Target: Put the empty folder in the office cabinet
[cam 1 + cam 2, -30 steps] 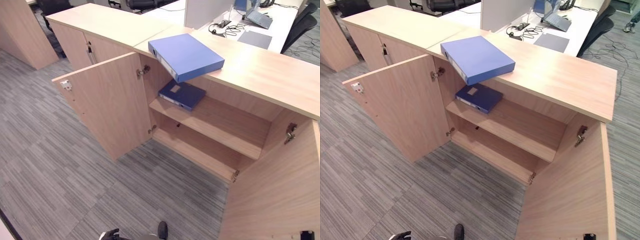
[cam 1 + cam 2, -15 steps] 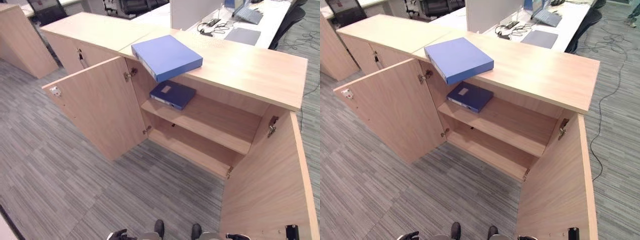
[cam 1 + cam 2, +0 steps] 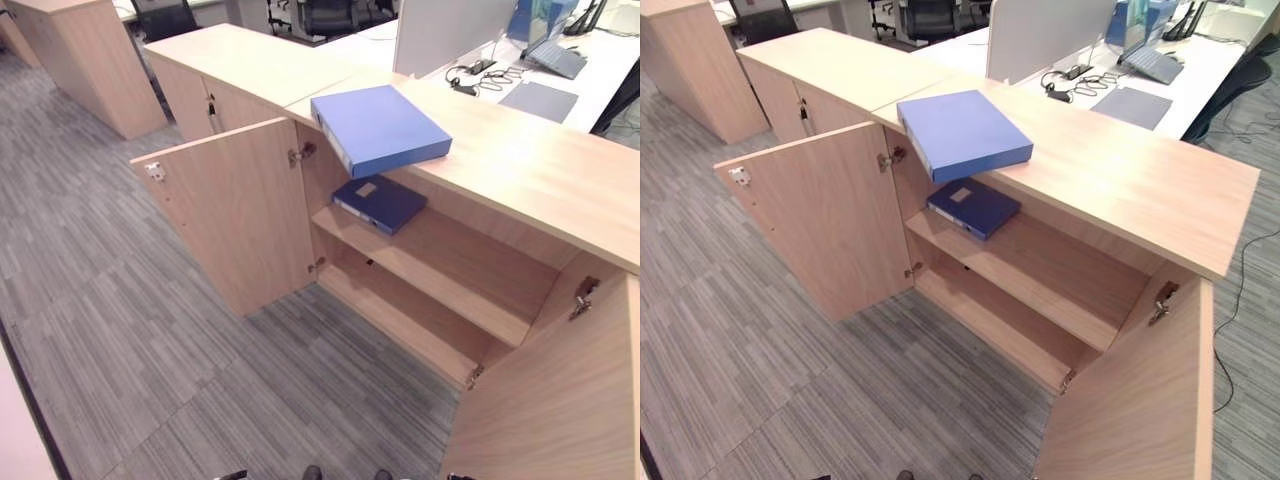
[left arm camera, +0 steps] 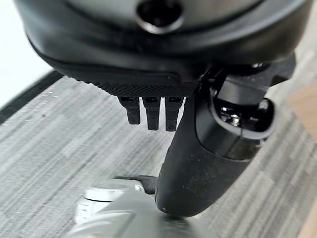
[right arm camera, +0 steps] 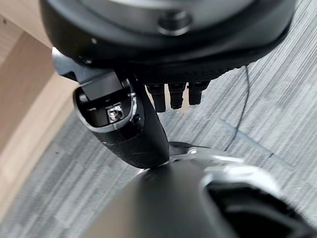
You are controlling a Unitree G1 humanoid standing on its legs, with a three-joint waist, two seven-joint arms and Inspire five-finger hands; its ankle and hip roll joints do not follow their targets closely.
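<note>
A light blue folder [image 3: 378,128] lies flat on the top of the wooden office cabinet [image 3: 520,165], its near corner jutting over the front edge. Right below it a darker blue folder [image 3: 380,202] lies at the left end of the upper shelf [image 3: 450,265]. Both cabinet doors stand open: the left door [image 3: 235,215] and the right door [image 3: 560,400]. My left hand [image 4: 208,148] hangs over the carpet with relaxed fingers [image 4: 151,111] and holds nothing. My right hand [image 5: 129,129] hangs the same way beside the right door, also holding nothing.
The lower shelf [image 3: 400,320] is bare. A closed cabinet [image 3: 215,70] adjoins on the left, and another [image 3: 85,55] stands further left. Behind is a white desk [image 3: 1140,85] with a laptop, cables and a partition [image 3: 1045,30]. Grey carpet [image 3: 130,330] spreads in front.
The whole picture has shifted as the camera moved. The folders and the cabinet doors stay where they were.
</note>
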